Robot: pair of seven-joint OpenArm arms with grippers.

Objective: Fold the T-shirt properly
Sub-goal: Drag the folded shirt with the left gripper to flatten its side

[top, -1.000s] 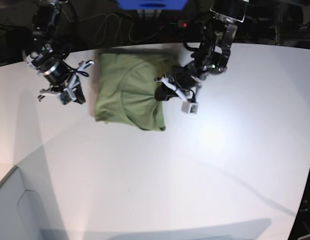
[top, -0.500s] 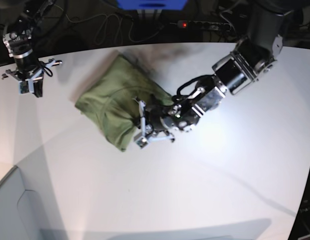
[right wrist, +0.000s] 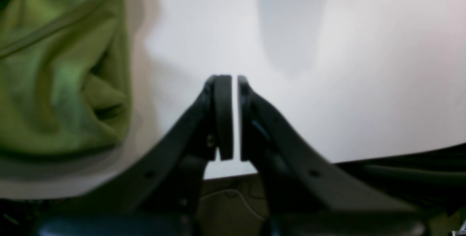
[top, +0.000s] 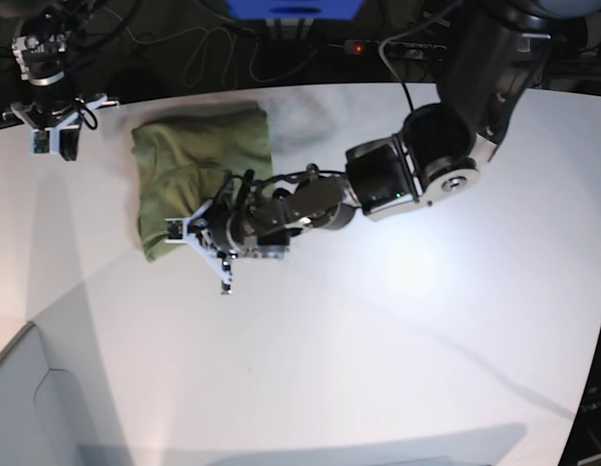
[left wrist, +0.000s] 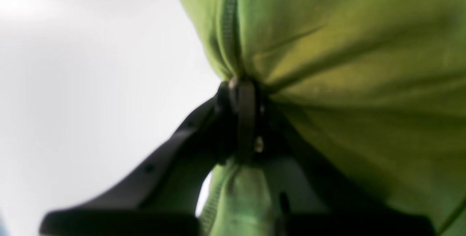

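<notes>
**Q:** so where was the T-shirt (top: 198,170) at that point?

**A:** bunched on the white worktop (top: 397,330), far-left part in my base view. My left tool (left wrist: 243,119) was clamped on its edge; the right tool (right wrist: 235,117) was clenched on nothing, beside it.

No text, label, brand, number or sign can be read in any view; nothing legible is shown on any surface

Left gripper (left wrist: 242,119) clamped on T-shirt (left wrist: 346,65) fold, arm stretched low; right gripper (right wrist: 235,117) closed, empty, far left.
</notes>
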